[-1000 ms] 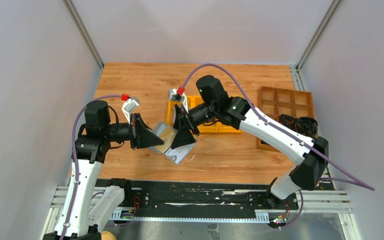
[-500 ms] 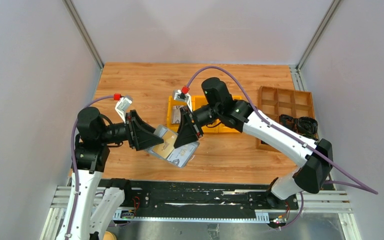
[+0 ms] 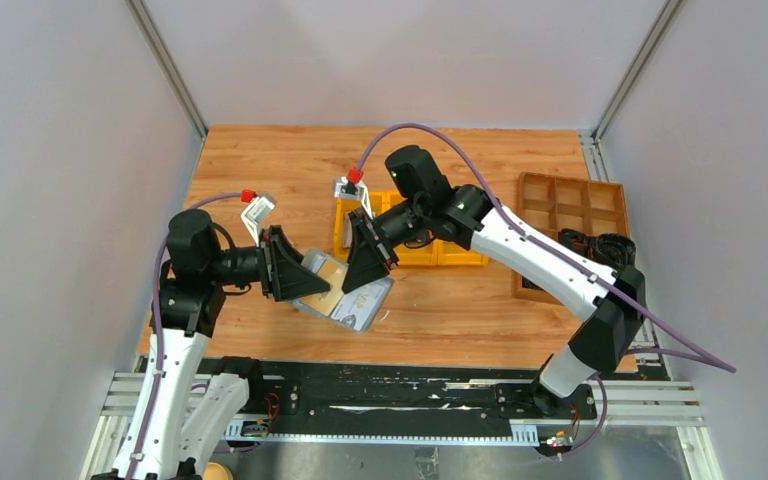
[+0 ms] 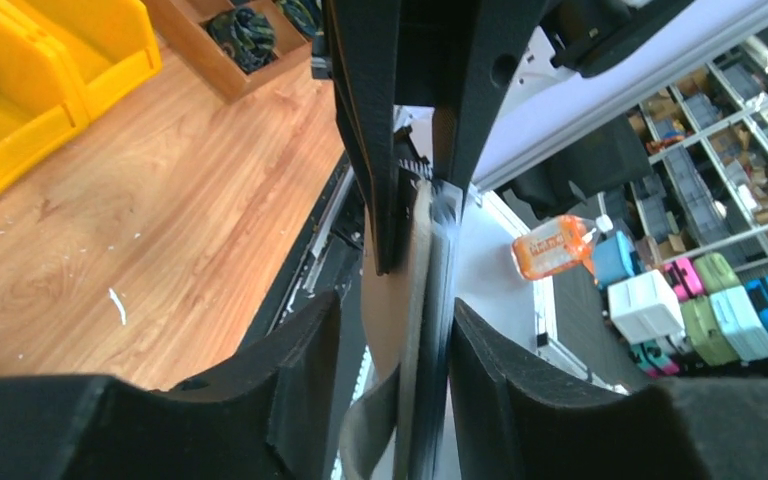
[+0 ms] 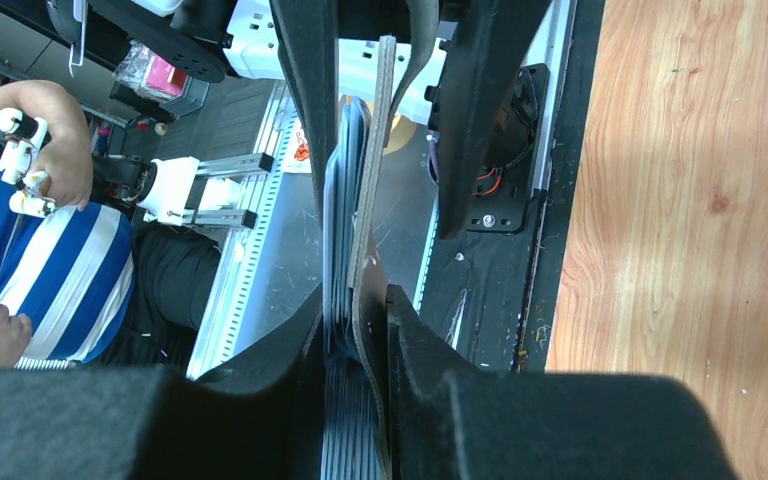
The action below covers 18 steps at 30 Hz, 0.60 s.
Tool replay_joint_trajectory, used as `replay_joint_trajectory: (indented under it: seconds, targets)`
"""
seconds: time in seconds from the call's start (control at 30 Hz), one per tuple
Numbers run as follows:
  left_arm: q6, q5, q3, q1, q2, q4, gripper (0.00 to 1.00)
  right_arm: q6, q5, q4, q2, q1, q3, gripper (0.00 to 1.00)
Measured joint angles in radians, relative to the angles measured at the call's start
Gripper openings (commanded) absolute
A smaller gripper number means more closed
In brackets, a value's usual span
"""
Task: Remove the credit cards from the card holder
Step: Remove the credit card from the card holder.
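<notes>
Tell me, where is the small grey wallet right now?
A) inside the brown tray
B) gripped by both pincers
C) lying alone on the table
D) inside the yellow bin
B: the left pincer and the right pincer each clamp a side of the wallet.

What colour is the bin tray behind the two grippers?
Yellow; the bin tray shows best in the top external view.
</notes>
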Motion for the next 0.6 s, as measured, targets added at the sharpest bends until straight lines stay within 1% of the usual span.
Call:
replay_joint_trajectory:
  seconds: [0.03,0.07,0.1,0.13,0.17,0.23,0.3,0.37,0.43,0.53,0.6]
  targets:
    - [0.010,0.012,-0.002,0.000,0.000,-0.012,0.31,-0.005,0.000,-0.010,0.007,0.000,0.008,0.00]
    - [0.014,0.019,-0.003,0.000,0.000,-0.019,0.24,-0.008,-0.001,-0.013,0.012,0.000,0.014,0.06]
    - [0.022,0.029,-0.005,0.000,0.000,-0.025,0.17,-0.014,0.000,-0.023,0.019,0.000,0.023,0.22]
    - [0.026,0.037,-0.006,0.000,0.000,-0.029,0.12,-0.019,0.000,-0.028,0.024,0.000,0.027,0.31]
    - [0.032,0.044,-0.006,0.000,0.000,-0.031,0.07,-0.024,0.000,-0.034,0.029,0.000,0.027,0.38]
    - [0.053,0.053,-0.006,-0.001,0.002,-0.040,0.03,-0.034,0.001,-0.045,0.036,-0.001,0.027,0.48]
    - [0.067,0.047,-0.005,-0.005,0.013,-0.055,0.00,-0.030,0.008,-0.045,0.034,-0.006,0.027,0.52]
    - [0.081,0.030,-0.002,-0.005,0.030,-0.071,0.00,-0.017,0.035,-0.038,0.023,-0.022,0.026,0.55]
    - [0.087,-0.006,0.007,-0.005,0.045,-0.077,0.00,0.023,0.083,-0.007,-0.010,-0.068,0.010,0.58]
    - [0.068,-0.079,0.008,-0.005,0.056,-0.068,0.00,0.105,0.194,0.068,-0.123,-0.171,-0.060,0.61]
    - [0.040,-0.126,0.008,-0.005,0.053,-0.042,0.00,0.152,0.270,0.123,-0.211,-0.210,-0.113,0.62]
